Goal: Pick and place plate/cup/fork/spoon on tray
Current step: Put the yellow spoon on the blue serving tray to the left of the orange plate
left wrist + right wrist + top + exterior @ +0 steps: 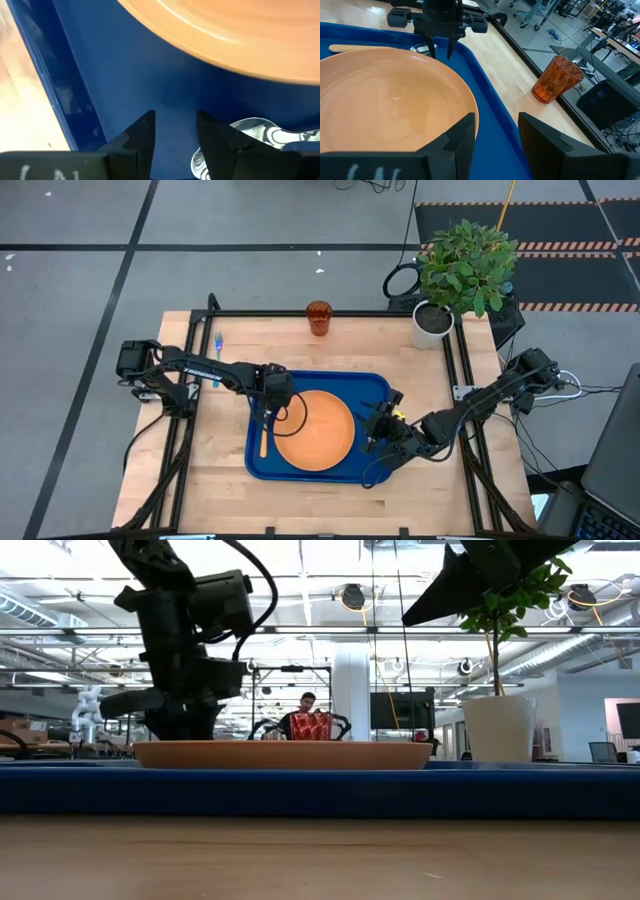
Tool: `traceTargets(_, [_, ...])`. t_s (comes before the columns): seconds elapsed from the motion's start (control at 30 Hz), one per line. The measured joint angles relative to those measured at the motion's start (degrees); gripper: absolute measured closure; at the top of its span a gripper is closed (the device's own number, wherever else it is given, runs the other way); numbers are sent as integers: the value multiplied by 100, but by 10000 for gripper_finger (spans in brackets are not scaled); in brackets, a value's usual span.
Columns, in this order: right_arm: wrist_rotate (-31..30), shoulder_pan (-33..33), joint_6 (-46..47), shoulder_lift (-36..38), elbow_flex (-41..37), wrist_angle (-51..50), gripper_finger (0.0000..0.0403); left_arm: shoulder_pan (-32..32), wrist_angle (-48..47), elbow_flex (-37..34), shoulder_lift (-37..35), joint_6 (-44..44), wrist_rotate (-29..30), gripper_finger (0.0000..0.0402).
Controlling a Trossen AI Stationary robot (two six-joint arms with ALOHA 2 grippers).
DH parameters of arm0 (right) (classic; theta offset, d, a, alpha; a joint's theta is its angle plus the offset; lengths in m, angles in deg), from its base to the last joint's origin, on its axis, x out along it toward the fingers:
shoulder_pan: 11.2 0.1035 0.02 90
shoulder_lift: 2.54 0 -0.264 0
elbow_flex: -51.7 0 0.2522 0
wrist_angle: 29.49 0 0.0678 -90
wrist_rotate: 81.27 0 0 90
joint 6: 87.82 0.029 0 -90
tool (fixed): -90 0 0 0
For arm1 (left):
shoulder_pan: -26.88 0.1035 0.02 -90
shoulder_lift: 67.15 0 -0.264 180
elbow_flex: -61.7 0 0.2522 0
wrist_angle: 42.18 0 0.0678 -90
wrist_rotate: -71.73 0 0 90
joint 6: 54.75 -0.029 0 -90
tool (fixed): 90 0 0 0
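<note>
Round orange plate (314, 429) sits in dark-blue rectangular plastic tray (375, 385), orange-handled metal spoon (264, 438) just left of it. Left gripper (174, 131) hovers over spoon bowl, fingers parted, empty. Right gripper (495, 131) parted, empty, at tray's right edge. Reddish-brown translucent tumbler (318, 318) and light-blue plastic fork (217, 350) lie on wooden table (420, 370), far side.

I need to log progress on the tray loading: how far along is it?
Done: the plate and the spoon lie on the tray. In hand: nothing; the left end effector hangs open by the spoon's bowl, and the right end effector is open at the plate's edge. Left: the cup and the fork sit on the table.
</note>
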Motion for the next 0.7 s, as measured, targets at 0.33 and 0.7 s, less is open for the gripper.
traceTargets(0.33, [0,0,0,0,0,-1,258,-1,53,0,0,-42,89,256])
traceTargets(0.7, [-4,-15,-13,0,0,-2,258,-2,-2,472,-2,659,603,256])
